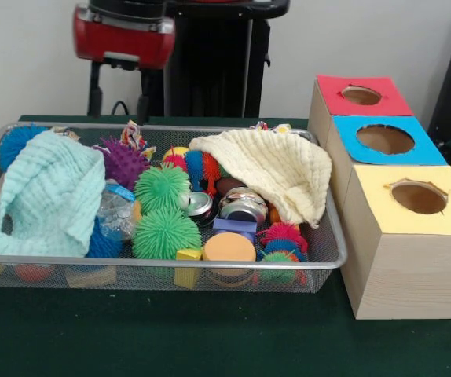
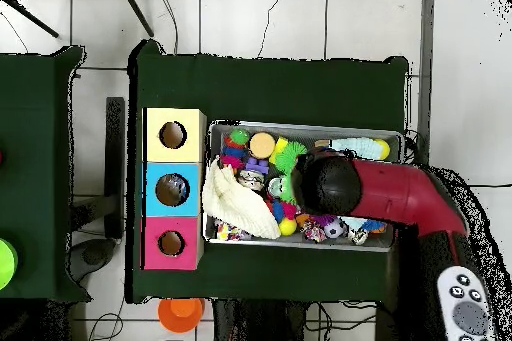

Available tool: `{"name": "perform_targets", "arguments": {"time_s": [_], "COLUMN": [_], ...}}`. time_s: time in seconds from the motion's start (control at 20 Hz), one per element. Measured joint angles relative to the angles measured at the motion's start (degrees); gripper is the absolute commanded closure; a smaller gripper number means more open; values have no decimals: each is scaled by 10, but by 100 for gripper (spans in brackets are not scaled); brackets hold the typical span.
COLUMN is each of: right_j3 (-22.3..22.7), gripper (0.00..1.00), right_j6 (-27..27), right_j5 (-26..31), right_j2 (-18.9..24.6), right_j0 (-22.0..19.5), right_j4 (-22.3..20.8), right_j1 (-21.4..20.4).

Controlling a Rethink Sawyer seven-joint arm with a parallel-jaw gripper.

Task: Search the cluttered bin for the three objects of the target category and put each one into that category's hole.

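**Arm over the bin, pincer open**

Red arm (image 2: 400,192) reaching across the cluttered bin (image 1: 163,269) on the green table (image 1: 210,338); pincer itself visible, spread wide. The red housing (image 1: 123,33) at the top edge in the front view, the two dark fingers below it. One crushed clear bottle (image 1: 118,210) with a blue label, lying below the arm, tucked against the mint cloth (image 1: 49,196) and beside two green spiky balls (image 1: 163,212). Cream cloth (image 1: 276,169) draped over the bin's other end (nearest the boxes). Shiny cans (image 1: 237,206) mid-bin. Three boxes with holes beside the bin: red (image 1: 361,96), blue (image 1: 385,139), yellow (image 1: 419,196).
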Motion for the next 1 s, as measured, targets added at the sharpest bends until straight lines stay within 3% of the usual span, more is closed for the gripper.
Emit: {"name": "perform_targets", "arguments": {"time_s": [0.2,0.55,1.0], "right_j3": [0,0,0], "gripper": [0,0,0], "right_j6": [-25,-27,-27], "right_j5": [11,13,13], "right_j2": [15,39,108], "right_j0": [-30,-38,-73], "right_j4": [-26,-55,-74], "right_j1": [6,27,54]}}
